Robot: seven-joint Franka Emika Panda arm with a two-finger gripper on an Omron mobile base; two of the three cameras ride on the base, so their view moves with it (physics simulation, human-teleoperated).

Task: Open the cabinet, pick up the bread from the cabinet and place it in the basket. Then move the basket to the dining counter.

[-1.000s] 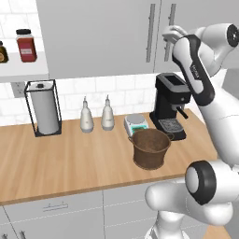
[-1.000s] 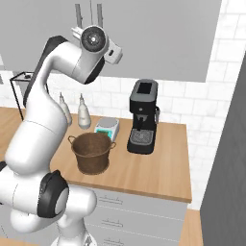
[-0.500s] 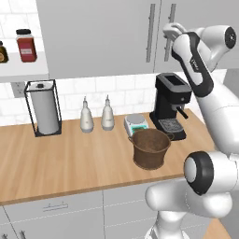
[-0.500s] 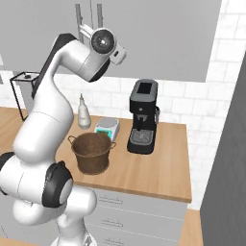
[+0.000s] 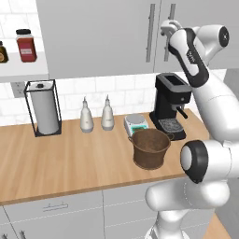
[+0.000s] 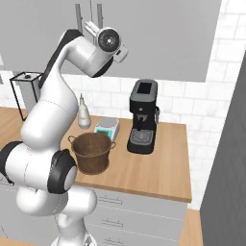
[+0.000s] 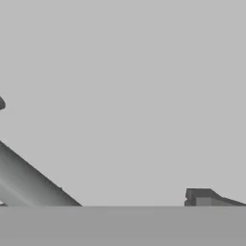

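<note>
While the cabinet [image 5: 107, 37] is shut, the bread is presumably behind its doors; no roll is visible. The jaws [image 5: 167, 29] are raised to about the middle of the right door's handle [image 5: 170, 32], at or touching the bar; whether they are released or clenched on it cannot be told. In the hand view the bar [image 7: 33, 185] runs diagonally across the lower left against the flat grey door [image 7: 134, 86], with one fingertip [image 7: 206, 198] at lower right.

The basket [image 5: 150, 148] stands upright on the desk [image 5: 70, 163], just in front of the coffee machine [image 5: 170, 106] and beside a small scale [image 5: 136, 123]. Two bottles [image 5: 97, 115] and a paper-towel holder [image 5: 43, 108] stand further left.

Handling, as a judgement: the steel bar is rigid and smooth, so a firm grip across it, well away from the hinge side, should swing the door. The roll would be light and soft: grip gently across its middle. The woven basket is stiff but light; its rim or a side handle offers purchase.
</note>
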